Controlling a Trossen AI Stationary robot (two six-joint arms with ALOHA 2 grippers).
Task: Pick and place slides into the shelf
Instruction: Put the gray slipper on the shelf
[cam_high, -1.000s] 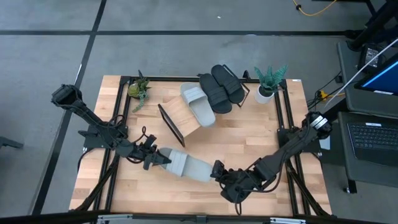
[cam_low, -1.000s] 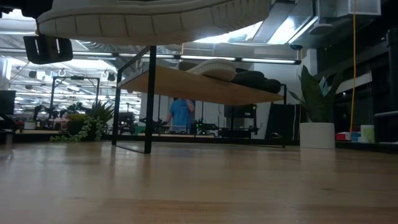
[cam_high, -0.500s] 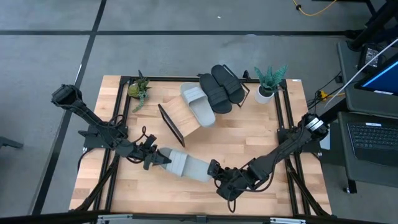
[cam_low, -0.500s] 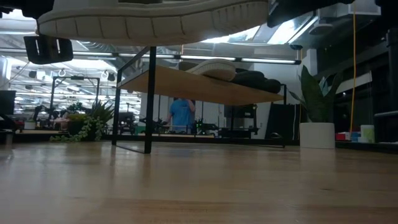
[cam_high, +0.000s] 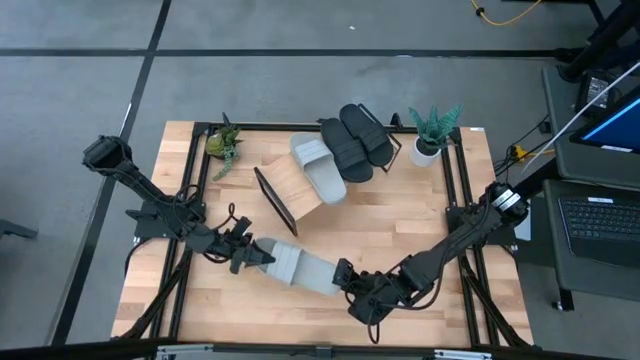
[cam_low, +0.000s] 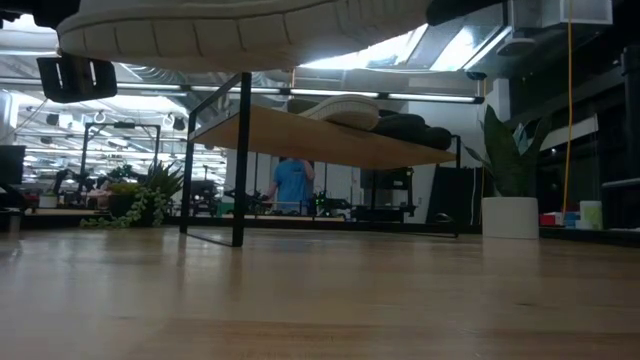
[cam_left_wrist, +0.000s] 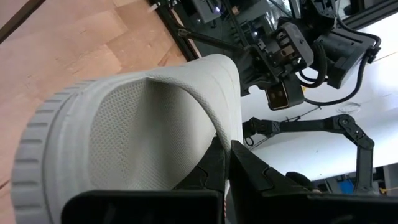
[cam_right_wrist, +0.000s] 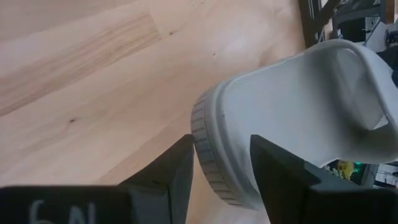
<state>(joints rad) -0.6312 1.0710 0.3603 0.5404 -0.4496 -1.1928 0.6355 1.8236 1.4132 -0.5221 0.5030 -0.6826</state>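
Wooden tabletop (cam_high: 400, 225), grey slide (cam_high: 300, 266) clamped by left tool (cam_high: 262, 257), right tool (cam_high: 345, 278) apart astride its end

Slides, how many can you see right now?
4: two black slides and one grey slide on the shelf; another grey slide held by the left gripper.

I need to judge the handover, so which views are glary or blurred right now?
Low view: bright ceiling lights behind the grey slide leave its sole dim. Left wrist view: white glare beyond the right gripper, its own fingers blurred dark. Right wrist view: fingers soft, table grain crisp.
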